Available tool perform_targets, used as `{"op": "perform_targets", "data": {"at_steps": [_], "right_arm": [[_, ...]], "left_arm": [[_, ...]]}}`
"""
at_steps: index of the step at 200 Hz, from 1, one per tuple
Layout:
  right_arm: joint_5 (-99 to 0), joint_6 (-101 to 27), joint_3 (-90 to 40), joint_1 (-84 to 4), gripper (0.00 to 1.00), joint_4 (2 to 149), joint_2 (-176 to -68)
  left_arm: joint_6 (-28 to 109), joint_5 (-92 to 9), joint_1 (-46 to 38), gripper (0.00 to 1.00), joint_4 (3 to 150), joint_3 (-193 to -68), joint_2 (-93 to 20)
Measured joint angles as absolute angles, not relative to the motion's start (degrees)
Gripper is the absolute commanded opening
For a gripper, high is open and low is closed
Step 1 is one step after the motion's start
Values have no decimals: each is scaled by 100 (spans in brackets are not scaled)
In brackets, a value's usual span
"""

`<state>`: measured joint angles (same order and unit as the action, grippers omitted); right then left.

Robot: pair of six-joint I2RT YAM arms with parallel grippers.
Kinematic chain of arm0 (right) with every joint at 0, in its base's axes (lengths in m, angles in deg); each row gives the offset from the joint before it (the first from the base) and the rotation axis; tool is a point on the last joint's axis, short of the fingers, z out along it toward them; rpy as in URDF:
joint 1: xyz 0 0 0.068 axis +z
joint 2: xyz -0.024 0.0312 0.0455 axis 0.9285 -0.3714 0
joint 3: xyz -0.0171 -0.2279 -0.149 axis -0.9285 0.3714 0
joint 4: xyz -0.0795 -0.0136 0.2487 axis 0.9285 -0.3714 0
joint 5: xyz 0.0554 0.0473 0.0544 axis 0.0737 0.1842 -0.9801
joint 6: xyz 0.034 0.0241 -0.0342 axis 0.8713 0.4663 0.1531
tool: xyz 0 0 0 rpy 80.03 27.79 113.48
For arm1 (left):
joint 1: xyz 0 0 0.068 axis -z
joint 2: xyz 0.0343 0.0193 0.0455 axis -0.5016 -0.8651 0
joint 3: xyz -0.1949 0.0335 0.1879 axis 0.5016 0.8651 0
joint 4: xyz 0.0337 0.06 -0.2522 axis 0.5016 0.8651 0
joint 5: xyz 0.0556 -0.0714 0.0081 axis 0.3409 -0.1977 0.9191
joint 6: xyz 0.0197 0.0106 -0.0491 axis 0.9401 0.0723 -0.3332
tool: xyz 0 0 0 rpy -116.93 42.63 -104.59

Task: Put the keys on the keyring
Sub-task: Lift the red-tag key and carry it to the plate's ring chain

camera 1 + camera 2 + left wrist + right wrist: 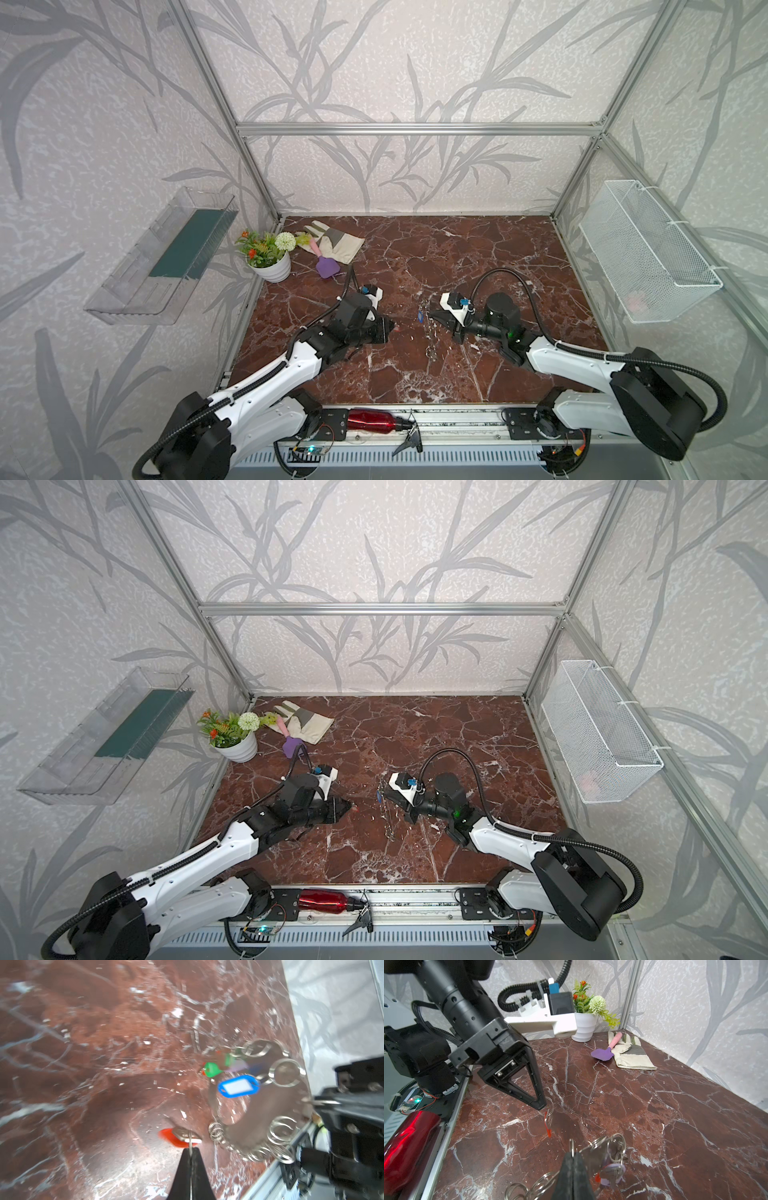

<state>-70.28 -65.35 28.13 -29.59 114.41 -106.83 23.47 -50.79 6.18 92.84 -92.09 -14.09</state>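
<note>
The left gripper (190, 1150) is pinched together on the split ring of a key with a red-orange tag (178, 1136), which hangs from its tips above the marble surface (498, 257). The right gripper (573, 1159) is clamped on one small ring at the rim of the keyring (264, 1126). It holds the keyring on edge near the middle of the surface, a little toward the front edge; whether its lower end touches the marble is hard to tell.

The keyring is a flat grey crescent plate with an oval hole, its curve strung with shiny split rings. Keys with a blue tag (239, 1086), a green head (212, 1069) and a pale purple tag (613, 1168) hang from it.

The gripper tips face each other, near but apart. Bare marble runs to the right and far edges. A plant pot (272, 268), glove (336, 245) and purple trowel (326, 266) sit in the far left corner, well apart.
</note>
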Motion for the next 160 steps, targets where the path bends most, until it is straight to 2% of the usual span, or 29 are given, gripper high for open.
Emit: {"op": "perform_targets", "data": {"at_steps": [28, 54, 160], "right_arm": [[-6996, -6658, 2811, -2920, 0, 11461, -10702], [-6994, -6730, 2798, -2896, 0, 11456, -10744], [-6996, -6791, 2782, -2880, 0, 11448, -10816]], "left_arm": [[3282, -5605, 621, 0, 9754, -10025, -1809], [3800, -6084, 621, 0, 9826, -10250, -1883], [4204, -6950, 658, 0, 9719, -10575, -2423]]}}
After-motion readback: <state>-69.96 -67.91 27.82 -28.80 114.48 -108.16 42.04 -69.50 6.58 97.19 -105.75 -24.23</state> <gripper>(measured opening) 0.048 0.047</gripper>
